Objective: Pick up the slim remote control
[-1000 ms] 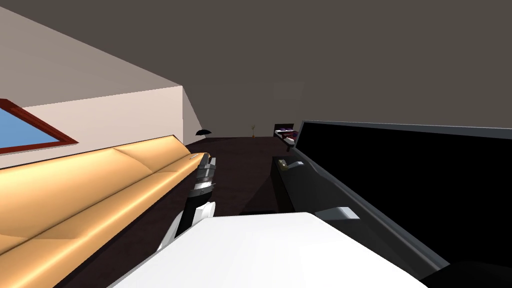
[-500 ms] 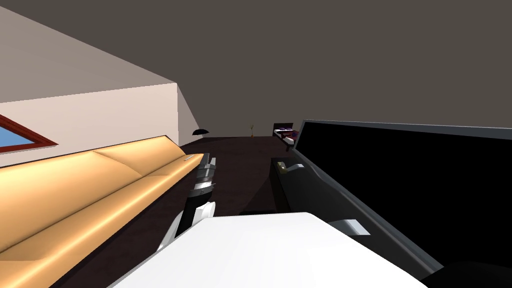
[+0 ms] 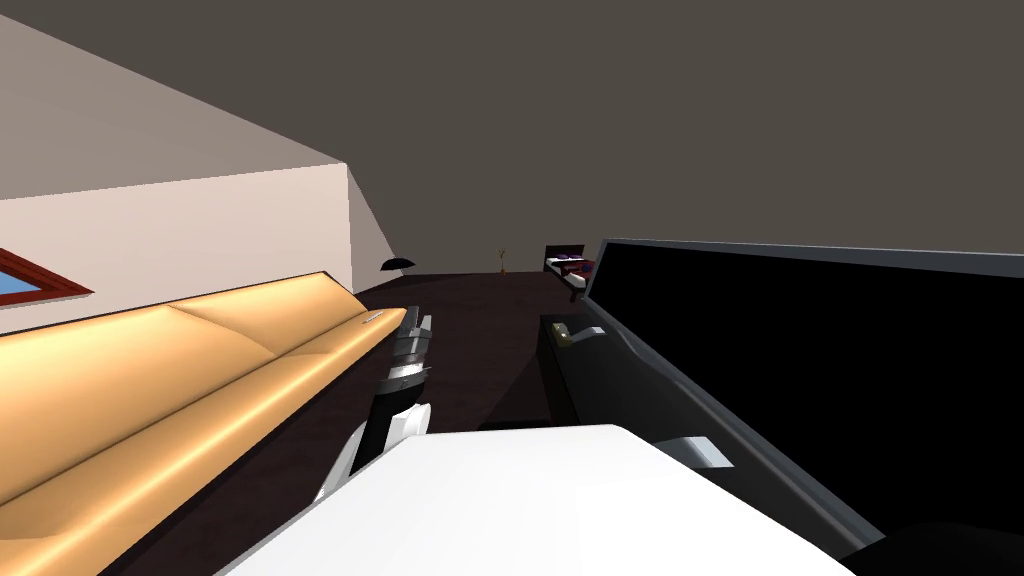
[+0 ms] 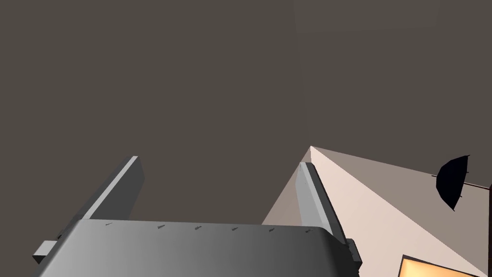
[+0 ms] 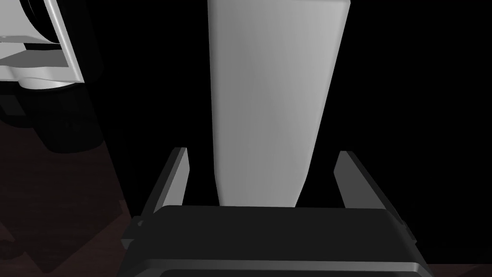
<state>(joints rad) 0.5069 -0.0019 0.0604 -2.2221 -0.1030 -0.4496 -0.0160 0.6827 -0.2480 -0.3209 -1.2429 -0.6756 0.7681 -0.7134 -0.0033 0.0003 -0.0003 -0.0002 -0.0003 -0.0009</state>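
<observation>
On the orange sofa (image 3: 200, 380), the slim remote (image 3: 375, 317) at nine o'clock of the left gripper (image 3: 420, 322); left and right gripper (image 5: 262, 163) fingers apart, empty.

No lettering, number, brand mark or sign could be read anywhere, neither on the orange sofa (image 3: 200, 380) nor on the grey-framed black panel (image 3: 850, 380).

Dark floor (image 3: 470, 360) is running free between sofa (image 3: 200, 390) and cabinet (image 3: 575, 375). The screen (image 3: 800, 350) is walling off the right; the left gripper (image 3: 420, 320) is hanging just beside the sofa's edge.
</observation>
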